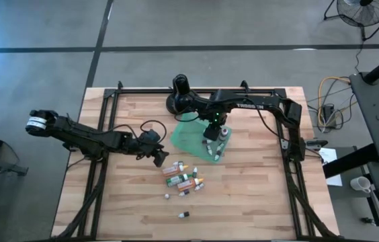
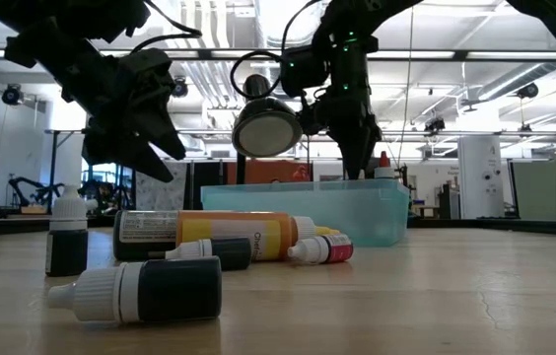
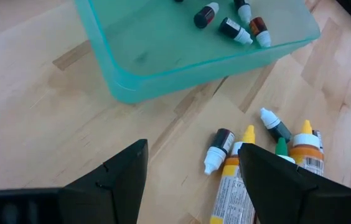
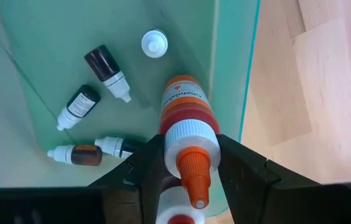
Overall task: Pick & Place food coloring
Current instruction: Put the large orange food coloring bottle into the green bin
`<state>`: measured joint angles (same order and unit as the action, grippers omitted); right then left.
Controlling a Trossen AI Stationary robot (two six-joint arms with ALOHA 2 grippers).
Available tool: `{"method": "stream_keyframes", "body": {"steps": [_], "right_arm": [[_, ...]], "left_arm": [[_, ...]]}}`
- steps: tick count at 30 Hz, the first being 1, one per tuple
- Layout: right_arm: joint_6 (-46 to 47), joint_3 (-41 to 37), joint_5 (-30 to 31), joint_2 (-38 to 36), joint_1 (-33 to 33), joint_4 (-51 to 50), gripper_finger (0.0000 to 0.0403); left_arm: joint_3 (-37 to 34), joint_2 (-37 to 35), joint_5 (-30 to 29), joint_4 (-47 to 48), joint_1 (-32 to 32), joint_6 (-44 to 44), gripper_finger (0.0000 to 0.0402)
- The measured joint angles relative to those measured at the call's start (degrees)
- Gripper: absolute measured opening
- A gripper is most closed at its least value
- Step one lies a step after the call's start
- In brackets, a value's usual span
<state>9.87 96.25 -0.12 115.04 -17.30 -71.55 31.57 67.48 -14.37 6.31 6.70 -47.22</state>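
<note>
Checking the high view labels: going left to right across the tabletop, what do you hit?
Left gripper, fingers open over bare wood → cluster of food coloring bottles lying on the table → right gripper over the teal tray, its fingers around an orange-capped bottle.

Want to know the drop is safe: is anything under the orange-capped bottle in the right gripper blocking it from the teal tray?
Nothing visible does. The right gripper holds the orange-capped bottle over the teal tray; the small bottles already inside lie off to one side.
</note>
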Motion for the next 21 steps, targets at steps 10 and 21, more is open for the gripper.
{"method": "stream_keyframes", "body": {"steps": [10, 21], "right_arm": [[-0.9, 0.0, 0.1, 0.1, 0.0, 0.3, 0.0131], [-2.8, 0.0, 0.1, 0.1, 0.0, 0.6, 0.0162]], "left_arm": [[0.0, 0.0, -0.1, 0.2, 0.0, -0.4, 0.0223], [0.0, 0.0, -1.3, 0.3, 0.0, 1.0, 0.0223]]}}
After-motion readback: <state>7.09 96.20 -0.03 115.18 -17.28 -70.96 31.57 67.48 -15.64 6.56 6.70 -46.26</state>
